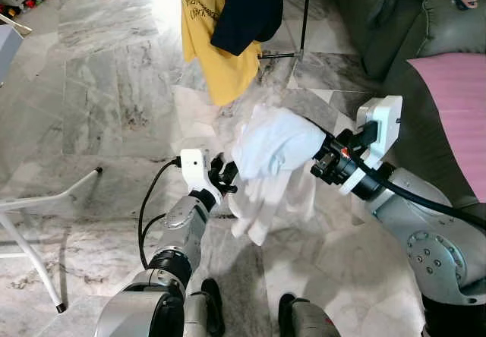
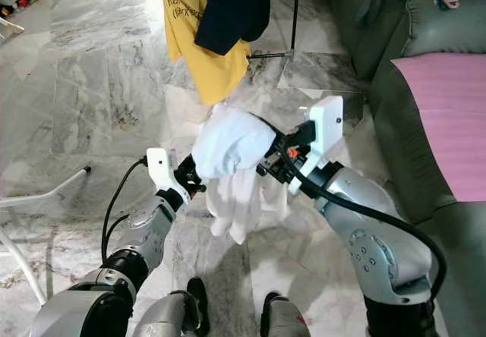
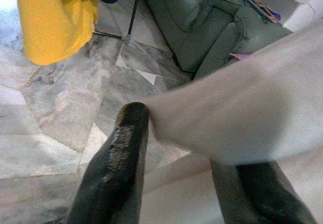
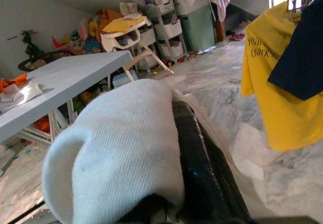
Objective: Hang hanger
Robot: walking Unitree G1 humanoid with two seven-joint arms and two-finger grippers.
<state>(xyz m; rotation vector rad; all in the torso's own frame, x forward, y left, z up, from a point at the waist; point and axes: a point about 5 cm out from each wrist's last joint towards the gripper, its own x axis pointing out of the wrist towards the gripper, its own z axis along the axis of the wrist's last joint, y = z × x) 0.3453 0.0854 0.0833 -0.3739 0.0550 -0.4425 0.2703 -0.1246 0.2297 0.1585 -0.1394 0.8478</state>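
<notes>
white garment (image 1: 269, 155) mid-frame, draped over right gripper (image 1: 304, 162), fingers buried, grip unclear | left gripper (image 1: 225, 176) at its lower-left edge, fingers spread around cloth | hanger possibly hidden inside | yellow shirt (image 1: 209, 41) top centre

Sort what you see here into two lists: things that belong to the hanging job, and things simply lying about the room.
Part of the job:
white garment, draped over the right gripper
left gripper
right gripper
yellow shirt and dark garment, already hanging

Lying about:
green sofa
pink cloth
grey table
cluttered shelves
</notes>
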